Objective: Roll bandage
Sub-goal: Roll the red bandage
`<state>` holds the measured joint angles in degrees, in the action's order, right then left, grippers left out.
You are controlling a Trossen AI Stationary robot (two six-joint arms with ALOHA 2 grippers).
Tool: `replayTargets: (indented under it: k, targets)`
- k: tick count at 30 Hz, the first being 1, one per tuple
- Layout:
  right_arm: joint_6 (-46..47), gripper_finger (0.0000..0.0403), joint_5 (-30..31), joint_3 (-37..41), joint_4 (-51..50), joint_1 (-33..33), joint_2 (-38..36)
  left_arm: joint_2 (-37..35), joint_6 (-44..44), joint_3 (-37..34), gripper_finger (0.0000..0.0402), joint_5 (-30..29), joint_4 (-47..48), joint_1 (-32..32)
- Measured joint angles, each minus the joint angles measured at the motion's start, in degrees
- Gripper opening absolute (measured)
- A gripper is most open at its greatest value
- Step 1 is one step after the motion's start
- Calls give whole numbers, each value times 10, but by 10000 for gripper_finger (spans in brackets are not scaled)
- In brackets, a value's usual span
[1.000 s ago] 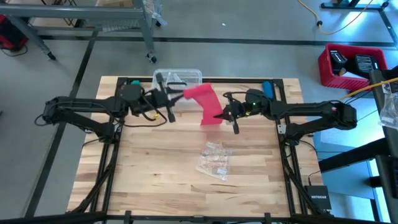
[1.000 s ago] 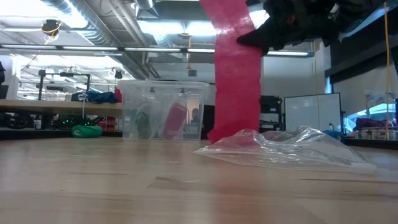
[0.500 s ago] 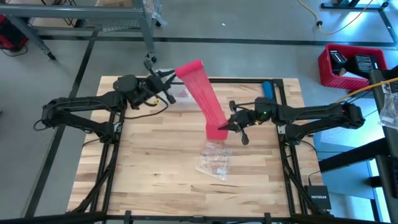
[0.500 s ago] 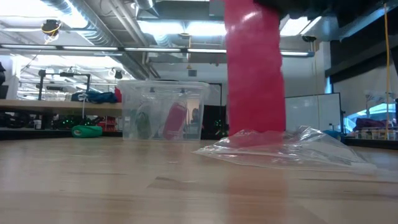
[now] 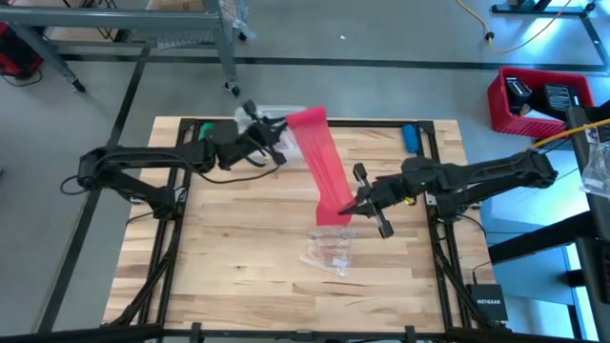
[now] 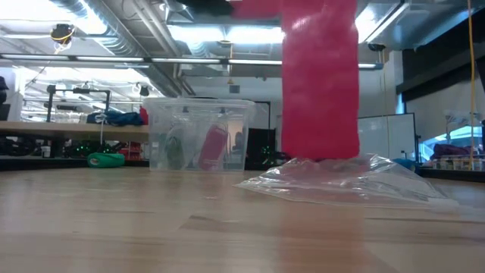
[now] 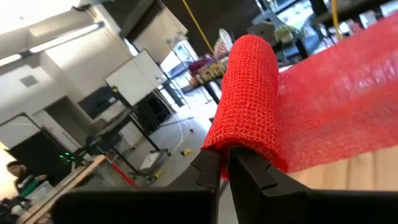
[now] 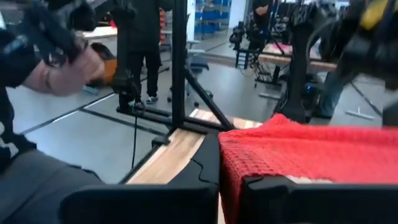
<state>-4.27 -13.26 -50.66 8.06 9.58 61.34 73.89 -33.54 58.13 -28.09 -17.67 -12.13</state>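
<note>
You see two dark, slim, jointed arms, left arm [image 5: 143, 164] and right arm [image 5: 477, 176], with thin black cables running along them.

The bandage [image 5: 324, 167] stretches in the air as a slanting barrier across the middle of the tabletop [image 5: 238, 257], from the left hand [image 5: 276, 143] near the far edge to the right hand [image 5: 355, 203]. Just under its lower end lies a crumpled plastic wrapper [image 5: 329, 248]. A clear box [image 6: 198, 135] stands at the far edge. The near left and near right boards lie open.
</note>
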Motion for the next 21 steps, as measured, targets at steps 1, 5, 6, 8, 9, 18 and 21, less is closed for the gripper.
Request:
replayTargets:
  k: [1,5,6,8,9,18,21]
  targets:
    - [1,3,11,-6,0,6,0,8,3,0,13,0,-1,3]
    - [2,3,51,-29,1,29,0,32,1,0,13,-2,1,22]
    - [6,3,58,-35,1,33,0,38,-1,0,13,-2,1,29]
    - [15,3,67,-51,2,38,0,49,-9,0,13,-2,6,43]
    - [20,3,71,-58,2,40,0,55,-12,0,13,-2,5,51]
    - [27,4,136,-113,5,40,5,111,-45,1,13,-3,14,110]
    - [27,4,163,-126,5,38,9,128,-47,1,13,-3,19,126]
